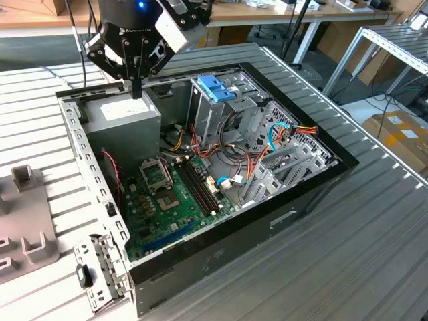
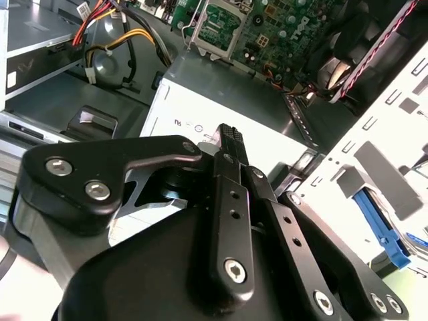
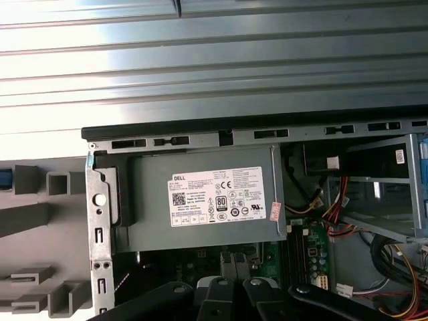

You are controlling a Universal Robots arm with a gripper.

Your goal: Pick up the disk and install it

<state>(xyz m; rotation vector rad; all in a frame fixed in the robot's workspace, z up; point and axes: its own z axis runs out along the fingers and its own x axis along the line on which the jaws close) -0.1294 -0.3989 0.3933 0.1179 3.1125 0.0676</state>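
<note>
A ribbed grey metal worktable (image 1: 374,247) spans the exterior view. Behind it stand wooden-topped desks (image 1: 267,15) on white legs, a pale metal rack (image 1: 394,40) at the exterior view's right, and cardboard boxes (image 1: 401,137) on the light floor (image 1: 358,108) below it

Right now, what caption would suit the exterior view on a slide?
End effector poised above the power supply in an open computer case on a slatted table.

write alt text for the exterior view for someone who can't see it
A robot's black pincer hangs shut, holding nothing, over the grey power supply of an open desktop computer case on a ribbed metal table. The case exposes a green motherboard and a light-blue bracket on the drive cage.
</note>
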